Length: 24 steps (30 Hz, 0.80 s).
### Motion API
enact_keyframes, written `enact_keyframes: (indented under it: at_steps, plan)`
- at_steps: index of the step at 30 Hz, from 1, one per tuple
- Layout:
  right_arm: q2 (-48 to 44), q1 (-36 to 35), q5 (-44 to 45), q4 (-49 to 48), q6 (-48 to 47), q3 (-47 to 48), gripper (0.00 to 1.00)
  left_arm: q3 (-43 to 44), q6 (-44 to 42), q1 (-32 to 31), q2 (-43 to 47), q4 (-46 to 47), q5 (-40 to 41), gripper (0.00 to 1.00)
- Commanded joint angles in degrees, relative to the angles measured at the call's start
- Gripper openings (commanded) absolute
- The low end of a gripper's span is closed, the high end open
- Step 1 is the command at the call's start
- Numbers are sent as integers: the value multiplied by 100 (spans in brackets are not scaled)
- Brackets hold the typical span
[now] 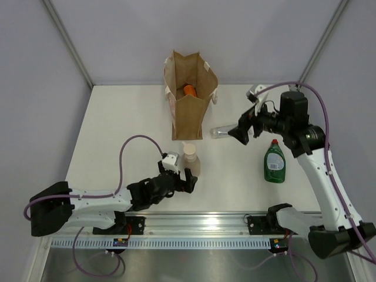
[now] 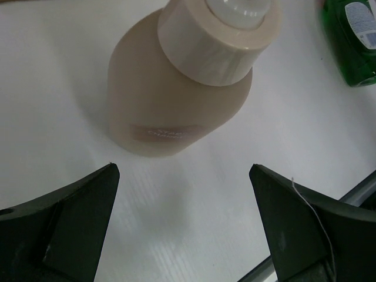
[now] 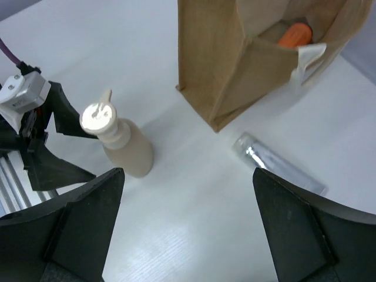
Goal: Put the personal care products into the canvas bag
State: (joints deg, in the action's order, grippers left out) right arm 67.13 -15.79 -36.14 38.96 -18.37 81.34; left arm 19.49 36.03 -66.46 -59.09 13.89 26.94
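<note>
The canvas bag stands open at the back centre, an orange bottle showing inside it. A silver tube lies on the table to the right of the bag. My right gripper hovers open just right of the tube, which also shows under it in the wrist view. A beige-pink white-capped bottle stands upright in front of the bag. My left gripper is open just short of it, nothing between its fingers. A dark green bottle lies at the right.
An aluminium rail runs along the near table edge with both arm bases on it. Grey enclosure walls close the back and sides. Purple cables loop off both arms. The green bottle lies to the right of the left gripper.
</note>
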Motion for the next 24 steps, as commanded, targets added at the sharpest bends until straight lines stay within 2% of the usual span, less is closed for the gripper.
enact_keyframes:
  at_steps: [1, 4, 5, 8, 10, 13, 15, 17, 21, 24]
  plan:
    - [-709, 313, -227, -46, -334, -1265, 99, 336, 36, -280, -698, 1485, 864, 99]
    - [-1421, 410, -183, -404, -317, -2206, 99, 801, 166, -499, -1542, 1346, 1680, 99]
    - [-1605, 410, -165, -502, -281, -2393, 100, 1177, 411, -543, -1744, 1136, 2196, 99]
    - [-2246, 419, -121, -697, -176, -2851, 99, 2055, 1536, -579, -2605, -591, 3105, 99]
    - [-2423, 454, -148, -793, -123, -3080, 99, 2374, 1958, -579, -3142, -992, 3456, 99]
    - [-2722, 551, -306, -942, -53, -3387, 100, 2831, 2109, -579, -3660, -1344, 3695, 99]
    - [-2907, 647, -437, -969, -79, -3571, 100, 3208, 2328, -561, -3855, -2054, 3792, 99]
    - [-3004, 709, -551, -987, -114, -3625, 100, 3325, 2532, -561, -4049, -2320, 3880, 99]
    - [-2987, 893, -815, -1066, 26, -3546, 99, 3316, 2409, -421, -4128, -2111, 3828, 99]
    - [-2943, 973, -921, -1014, 27, -3494, 100, 3202, 1970, -184, -4145, -1566, 3460, 99]
